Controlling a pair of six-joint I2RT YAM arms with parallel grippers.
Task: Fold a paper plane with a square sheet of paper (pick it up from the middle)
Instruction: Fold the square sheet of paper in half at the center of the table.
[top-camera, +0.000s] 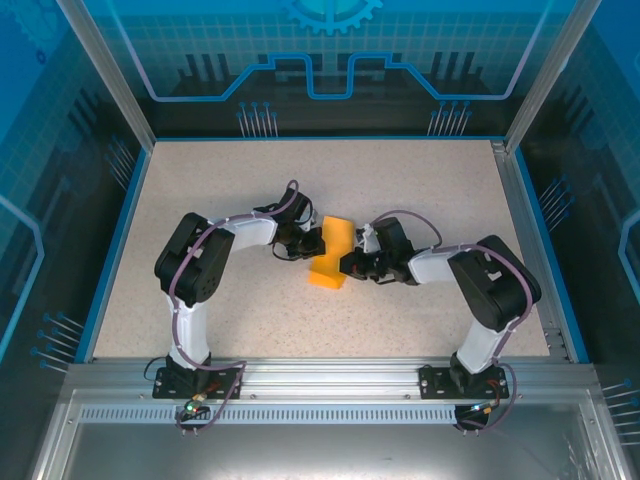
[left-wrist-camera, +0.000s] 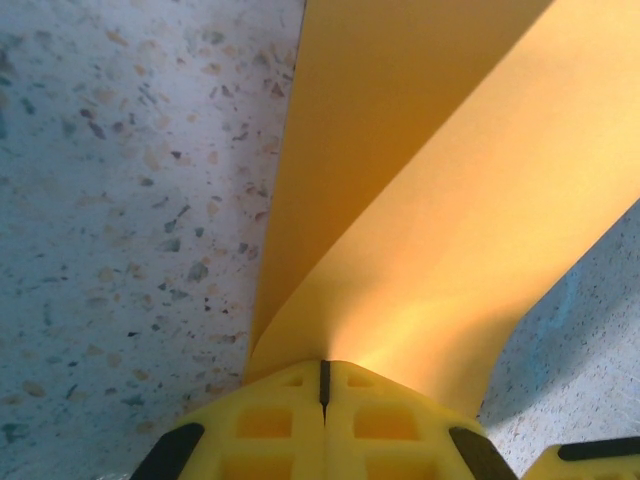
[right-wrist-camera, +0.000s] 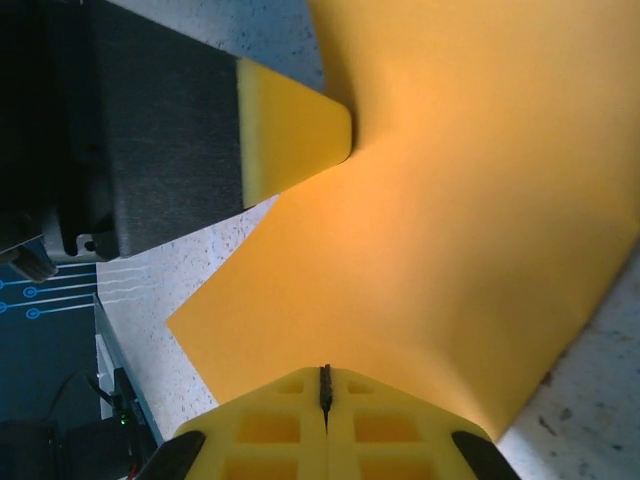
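The top camera looks down from above and behind the arm bases and takes in the whole table (top-camera: 200, 200) from far. The left wrist camera sits just behind the left gripper (left-wrist-camera: 323, 385) and looks forward along its fingers, very near. The right wrist camera does likewise behind the right gripper (right-wrist-camera: 324, 385). All three views share the square sheet of paper (top-camera: 330, 258). Ahead of the right fingers stands a left fingertip (right-wrist-camera: 290, 125).

The left arm (top-camera: 200, 265) and right arm (top-camera: 492, 285) match: bulky black joint housings, white links between, and greyish-purple cables (top-camera: 173, 310) looping along them. Each stands on a black base plate (top-camera: 200, 380). The jaws are yellow, moulded with square recesses, black-trimmed at the lower corners.
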